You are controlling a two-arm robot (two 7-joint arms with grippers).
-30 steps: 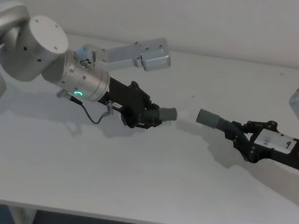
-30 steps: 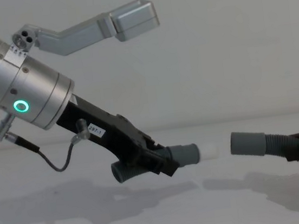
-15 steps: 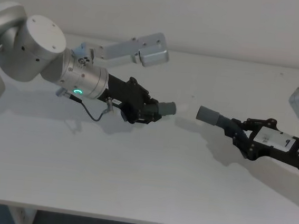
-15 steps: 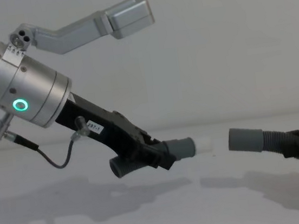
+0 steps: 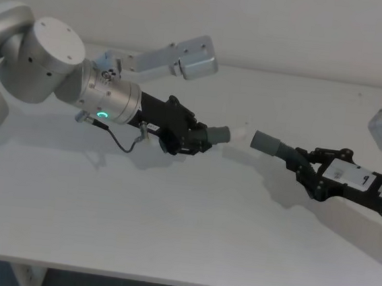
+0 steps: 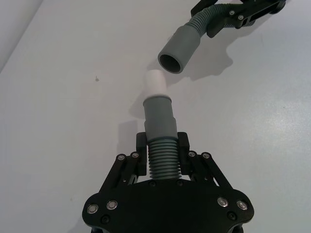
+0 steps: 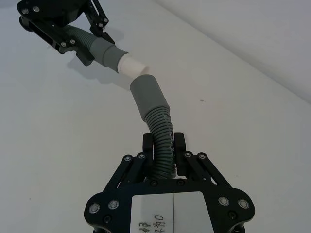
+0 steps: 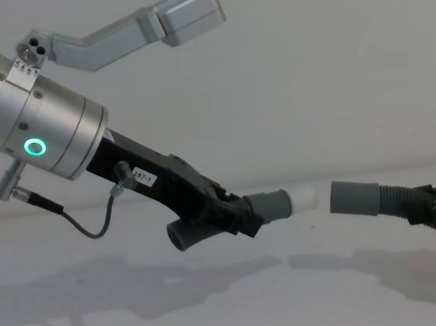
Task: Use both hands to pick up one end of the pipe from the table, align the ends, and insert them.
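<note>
Above the bare white counter (image 5: 169, 229), we hold two halves of a grey pipe nose to nose. Our left pincer (image 6: 162, 153) is closed around the ribbed neck of the short piece (image 6: 159, 124), whose pale tip (image 6: 156, 82) juts out past its grey collar. Our right pincer (image 7: 163, 151) is likewise clamped on the corrugated hose of the longer piece (image 7: 156, 128), its wider collar (image 7: 147, 94) pointing back toward the pale tip.

Taking that pale tip as our landmark: in the chest view the open collar (image 8: 353, 196) sits just beside the tip (image 8: 305, 198), at nearly the same height, with a narrow gap showing between them; we see no contact. From the left wrist, the collar's dark mouth (image 6: 171, 63) lies just beyond the tip and slightly off to one side, and the collar's long axis is angled to the short piece's axis rather than in line with it. The right wrist view agrees: the tip (image 7: 131, 65) stops just short of the collar's rim at a slant.

Both pieces are clear of the counter, casting shadows below. We judge the insertion not yet begun, and the angle between the two axes looks to us like the thing to correct before pushing. Neither arm is clearly nearer the gap. There are no containers here.
</note>
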